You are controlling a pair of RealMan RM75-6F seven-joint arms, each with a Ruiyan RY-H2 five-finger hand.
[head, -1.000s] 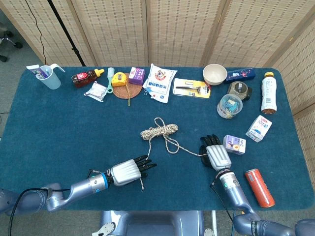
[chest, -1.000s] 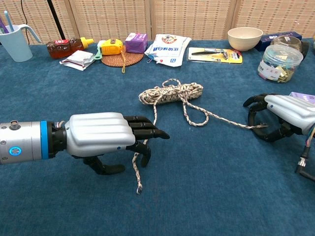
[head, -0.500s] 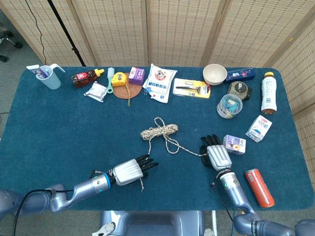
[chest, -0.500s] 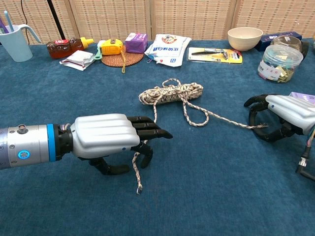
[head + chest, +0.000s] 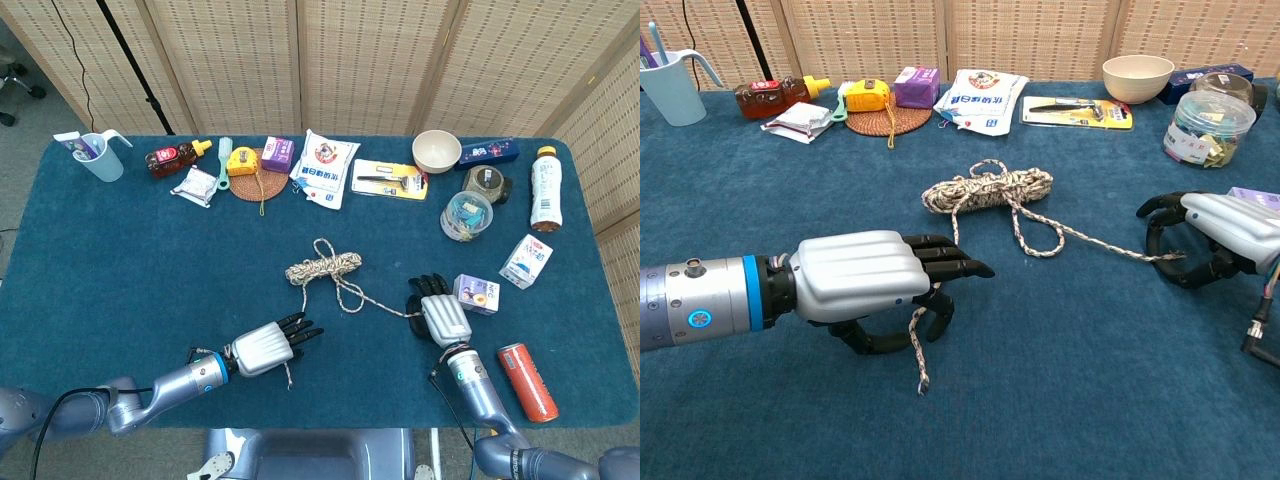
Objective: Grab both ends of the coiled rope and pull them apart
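The coiled rope (image 5: 323,266) (image 5: 990,188) lies mid-table with a loose loop in front of it. One end trails toward the front edge and passes under my left hand (image 5: 265,350) (image 5: 860,280). There it runs between the outstretched fingers and the thumb curled below, which are not closed on it. Its tail (image 5: 920,375) lies slack on the cloth. The other end runs nearly straight to my right hand (image 5: 440,315) (image 5: 1215,235). That hand's fingers are curled down, and the rope tip is pinched against the thumb.
A small box (image 5: 478,295) sits beside the right hand, with a red can (image 5: 527,381) near the front edge and a milk carton (image 5: 526,260) further right. Bottles, packets, a bowl (image 5: 436,151), a jar (image 5: 466,215) and a cup (image 5: 98,156) line the back of the blue table (image 5: 120,260).
My left hand has crept slightly right and forward along the rope end, its thumb curling further beneath the rope. The right hand and the coil have barely moved.
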